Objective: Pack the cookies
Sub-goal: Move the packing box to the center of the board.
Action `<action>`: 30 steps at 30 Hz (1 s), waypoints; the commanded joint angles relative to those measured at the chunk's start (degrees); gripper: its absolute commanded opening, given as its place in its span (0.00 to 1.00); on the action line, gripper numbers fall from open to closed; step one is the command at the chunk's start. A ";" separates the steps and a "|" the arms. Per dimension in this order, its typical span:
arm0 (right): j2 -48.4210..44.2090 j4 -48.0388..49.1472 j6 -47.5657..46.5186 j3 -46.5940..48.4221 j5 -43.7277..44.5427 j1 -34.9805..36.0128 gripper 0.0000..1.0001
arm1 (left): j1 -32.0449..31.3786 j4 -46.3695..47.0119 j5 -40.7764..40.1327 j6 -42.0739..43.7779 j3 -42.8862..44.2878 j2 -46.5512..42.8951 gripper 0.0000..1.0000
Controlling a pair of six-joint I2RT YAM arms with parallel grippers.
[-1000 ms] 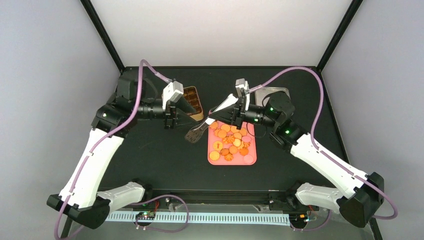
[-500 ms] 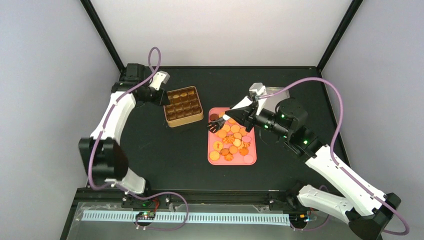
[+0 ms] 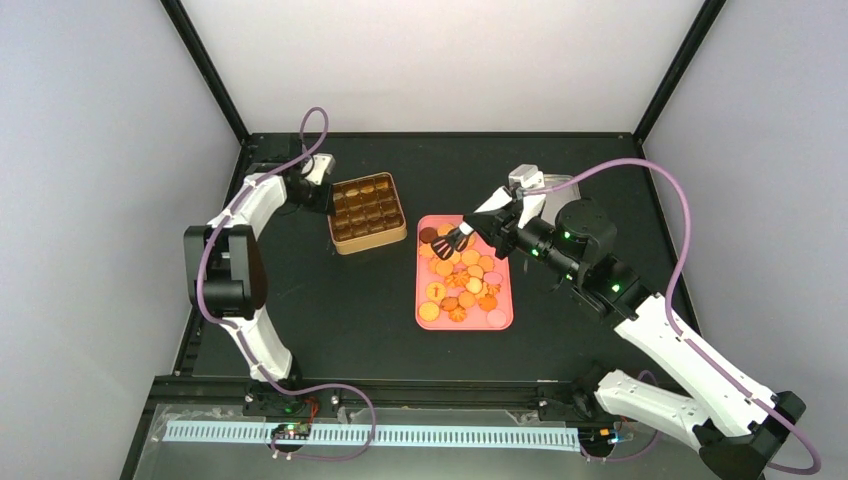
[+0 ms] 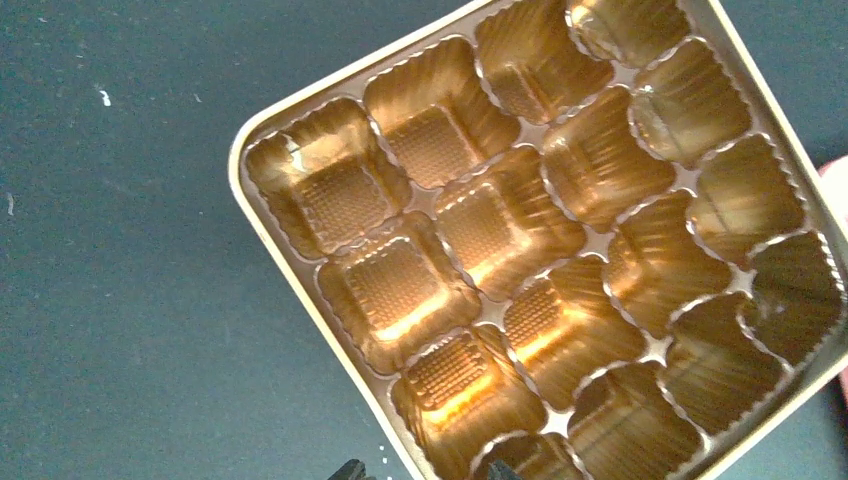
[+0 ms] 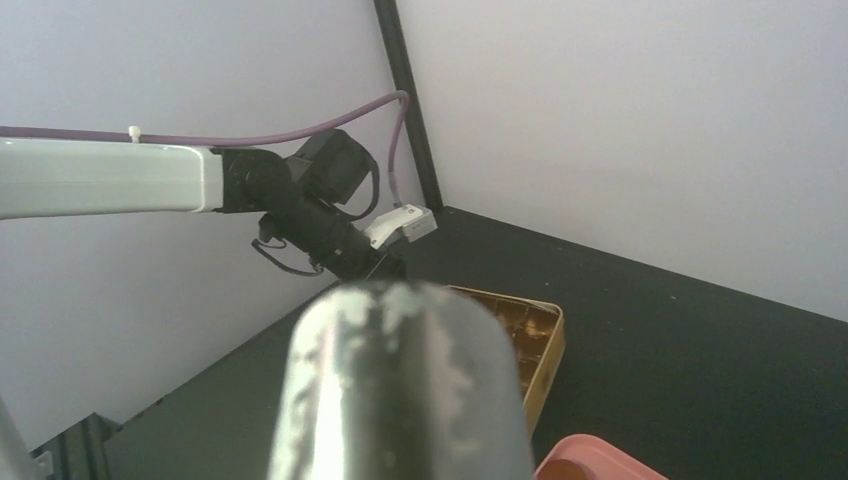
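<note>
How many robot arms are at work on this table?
2. The left arm reaches to the gold tin's left side. The right arm holds tongs over the pink tray's far end.

Bare table strip between tin and pink tray; tongs over cookies at its far-left corner.

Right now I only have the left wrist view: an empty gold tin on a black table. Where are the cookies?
Observer: The cookies lie on a pink tray, just right of the tin.
Operator: What is the right arm doing?
Observer: The right gripper holds metal tongs, their tips over the tray's far end.
Operator: And where does my own arm sit?
Observer: The left gripper is at the tin's left side; whether it grips the rim, I cannot tell.
</note>
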 commanded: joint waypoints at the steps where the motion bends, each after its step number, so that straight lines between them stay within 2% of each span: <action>1: -1.11 1.17 -1.06 -0.38 3.75 0.21 0.33 | -0.33 3.87 -2.98 -1.62 -1.33 1.18 0.32; 12: -1.17 0.05 -1.27 -0.10 2.87 0.20 0.33 | -0.30 5.93 -2.24 -1.70 -2.75 5.48 0.31; 15: -1.51 -0.49 -1.62 -0.08 3.13 0.18 0.33 | -0.37 6.58 -1.72 -1.26 -4.60 5.29 0.27; 22: -1.36 -0.88 -2.01 0.24 3.00 0.17 0.33 | -1.16 8.01 -2.46 2.39 -9.95 0.87 0.15; 30: -1.09 -1.14 -2.83 -0.31 6.26 0.21 0.33 | -1.67 7.48 -2.77 4.75 -17.21 -6.66 0.14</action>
